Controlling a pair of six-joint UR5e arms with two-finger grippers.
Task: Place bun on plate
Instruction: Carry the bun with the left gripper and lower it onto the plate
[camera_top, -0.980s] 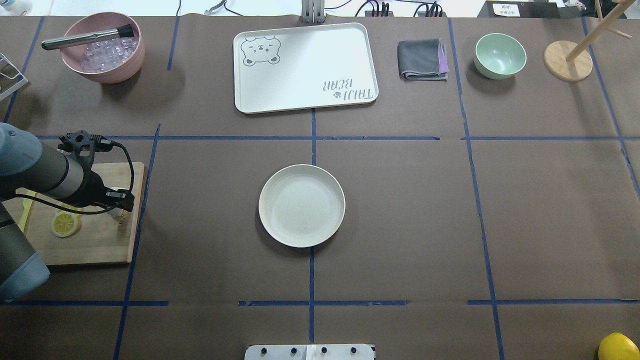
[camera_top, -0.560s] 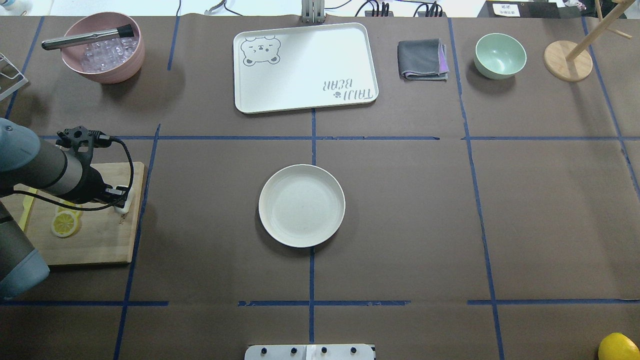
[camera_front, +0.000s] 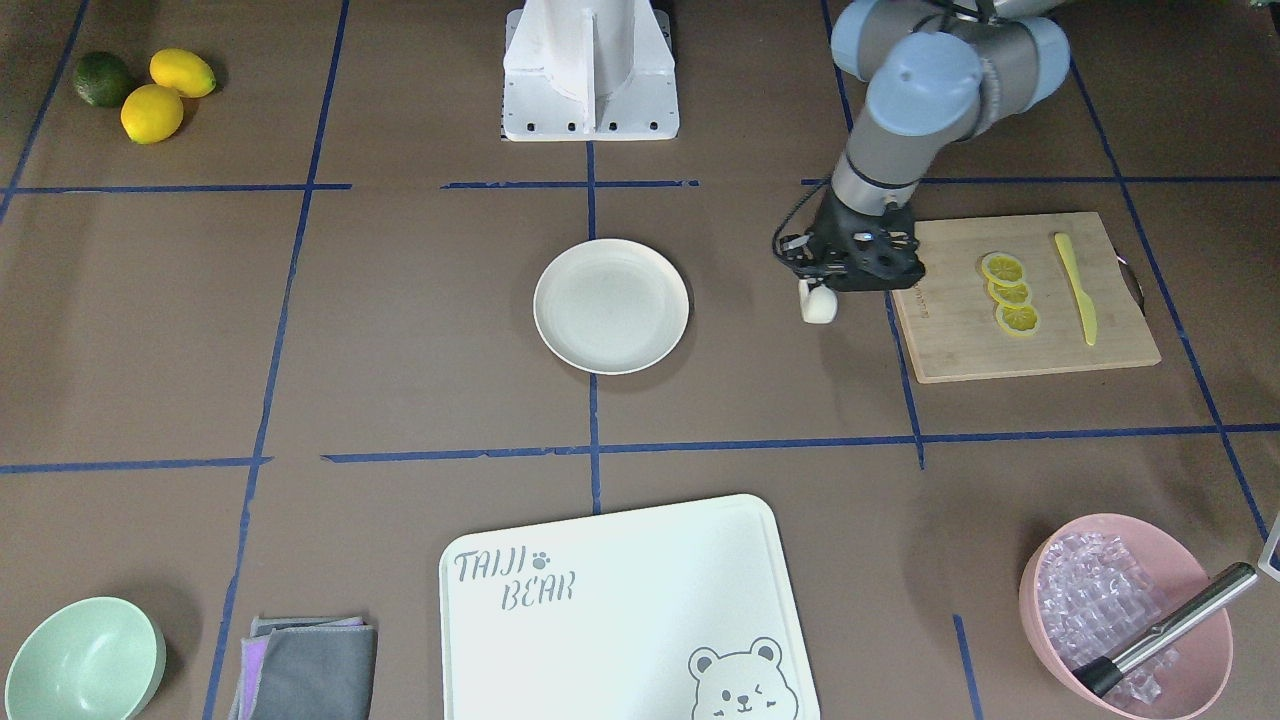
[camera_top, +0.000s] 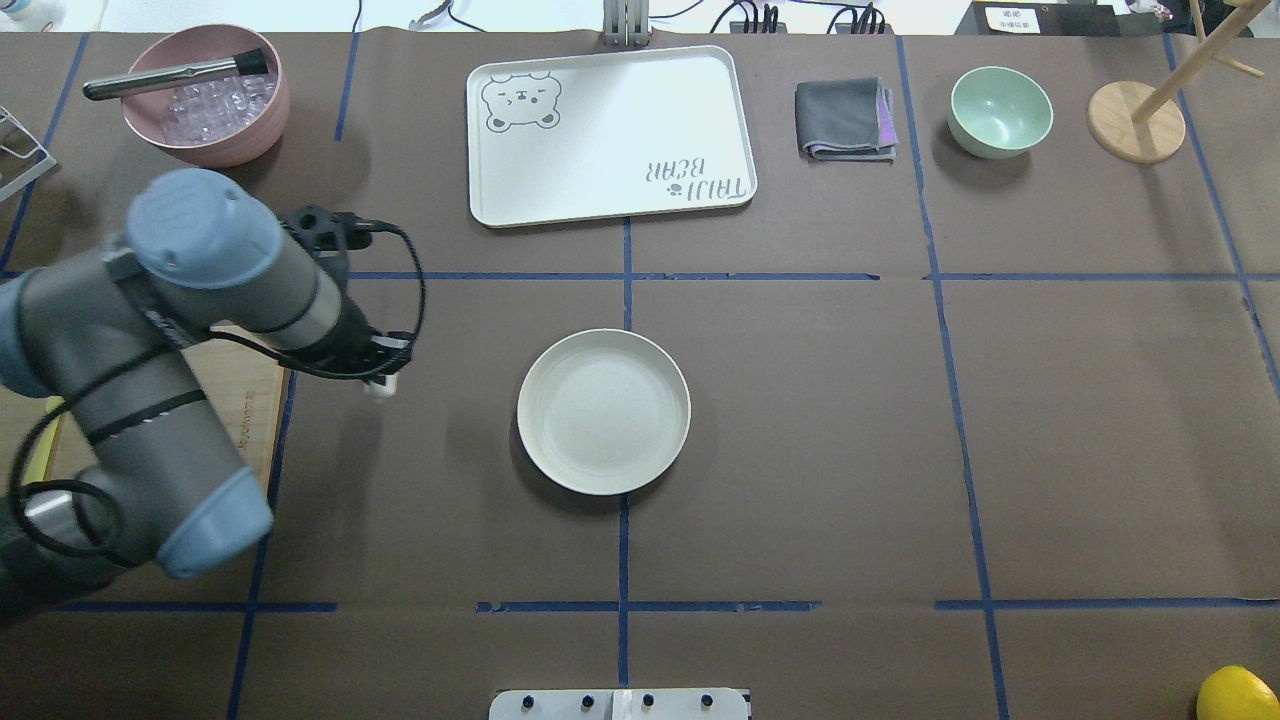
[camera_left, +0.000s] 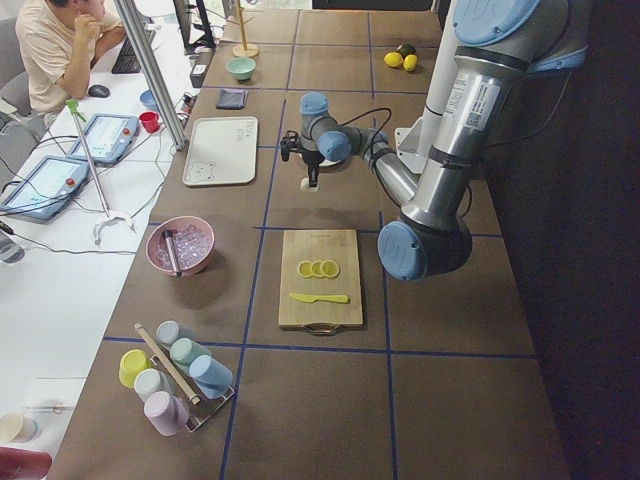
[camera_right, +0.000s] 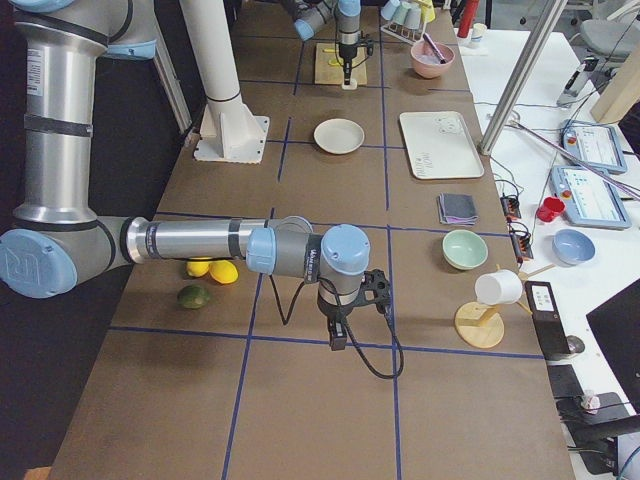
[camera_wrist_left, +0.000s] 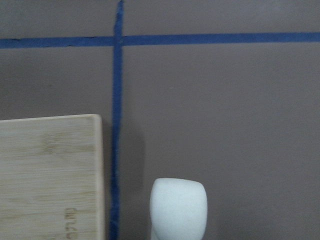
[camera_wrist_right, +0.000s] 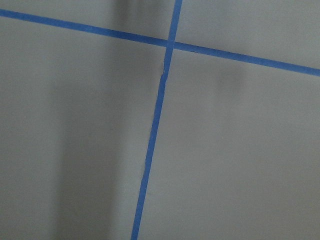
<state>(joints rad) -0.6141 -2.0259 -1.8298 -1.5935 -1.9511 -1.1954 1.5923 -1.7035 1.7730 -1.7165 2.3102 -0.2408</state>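
My left pincer (camera_front: 822, 283) is closed on the small, smooth white bun (camera_front: 818, 306). It holds the bun by its upper part, so most of the rounded lump hangs below my fingertips, as my left wrist camera shows. I cannot see the fingers themselves clearly enough to say how deeply they press in.

The bun is off the table. It hangs over bare brown paper just past the plate-side edge of the pale wooden cutting board (camera_front: 1020, 350), near a blue tape line (camera_wrist_left: 116, 150). It is well short of the round, shallow cream-white plate (camera_top: 603, 411), which sits at the middle of the table with nothing on it.

The step in hand, as I judge it, is the carry across. To do it well I should:
- keep my grip as it is, since the bun looks soft and a harder squeeze may dent it;
- travel level and high enough to clear the low rim;
- stop over the plate's centre, not its near edge;
- lower until the bun almost touches, open gently, then lift straight up so it neither rolls nor sticks to a finger.

On the board behind me lie three yellow lemon slices (camera_front: 1008, 292) and a yellow plastic knife (camera_front: 1075, 290). My right pincer (camera_right: 338, 335) hangs over the table towards its far right end. I cannot tell whether it is open or closed.
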